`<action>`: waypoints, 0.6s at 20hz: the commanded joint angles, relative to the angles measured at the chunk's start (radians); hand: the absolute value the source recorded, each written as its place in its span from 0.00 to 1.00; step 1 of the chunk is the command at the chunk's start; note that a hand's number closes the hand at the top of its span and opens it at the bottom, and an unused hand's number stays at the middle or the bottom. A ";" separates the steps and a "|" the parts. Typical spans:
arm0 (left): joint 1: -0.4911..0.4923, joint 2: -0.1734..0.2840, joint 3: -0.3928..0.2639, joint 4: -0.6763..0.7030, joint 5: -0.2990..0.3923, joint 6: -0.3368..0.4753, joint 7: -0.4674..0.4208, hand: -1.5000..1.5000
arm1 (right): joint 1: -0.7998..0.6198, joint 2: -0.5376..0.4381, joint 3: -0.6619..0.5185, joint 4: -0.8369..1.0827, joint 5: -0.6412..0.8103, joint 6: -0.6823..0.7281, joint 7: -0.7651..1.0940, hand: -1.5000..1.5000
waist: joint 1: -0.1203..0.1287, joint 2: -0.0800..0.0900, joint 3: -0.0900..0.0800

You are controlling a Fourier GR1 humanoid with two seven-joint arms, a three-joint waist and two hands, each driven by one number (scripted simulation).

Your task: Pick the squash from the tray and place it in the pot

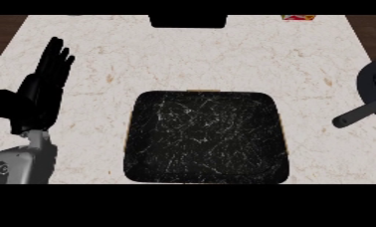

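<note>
- We've got a pale marbled stone surface [220, 56] filling most of the view, with everything else sitting on it.
- The big square black tray with white veining and a thin tan rim [273, 121] lies in the middle near the front, and as far as we can tell there's nothing in it. No squash on it anywhere.
- Our left hand [46, 86] is resting at the left edge, fingers straight and pointing up, holding nothing.
- At the right edge there's a dark grey pot [367, 84], mostly cut off, with a long dark handle [354, 115] sticking out toward the tray. We can't see inside it, so no idea what it holds.
- The right hand doesn't show at all, so we can't say what it's doing.
- The squash itself is nowhere in sight. Our guess: it's off the tray already, so the pick looks done, but whether it's landed in the pot we honestly can't tell.
</note>
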 commanded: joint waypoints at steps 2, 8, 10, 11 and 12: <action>-0.039 0.018 0.019 0.018 0.013 -0.015 0.016 0.50 | -0.114 -0.032 -0.006 0.277 -0.023 0.052 0.007 0.00 | 0.001 0.001 0.000; -0.041 -0.029 -0.005 0.100 -0.039 0.019 -0.067 0.50 | -0.212 -0.025 0.010 0.460 -0.122 0.181 -0.137 0.00 | -0.006 0.002 0.000; -0.005 0.020 0.034 0.048 0.025 -0.042 -0.025 0.50 | -0.228 0.014 -0.026 0.483 -0.190 0.192 -0.185 0.00 | 0.002 0.000 0.001; 0.026 -0.026 -0.014 0.011 -0.015 -0.006 -0.039 0.50 | -0.249 0.001 -0.068 0.467 -0.253 0.255 -0.165 0.00 | -0.001 -0.004 0.001; 0.017 -0.021 0.004 0.016 -0.029 0.022 -0.034 0.50 | -0.257 -0.007 -0.099 0.458 -0.297 0.280 -0.178 0.00 | -0.007 -0.005 0.000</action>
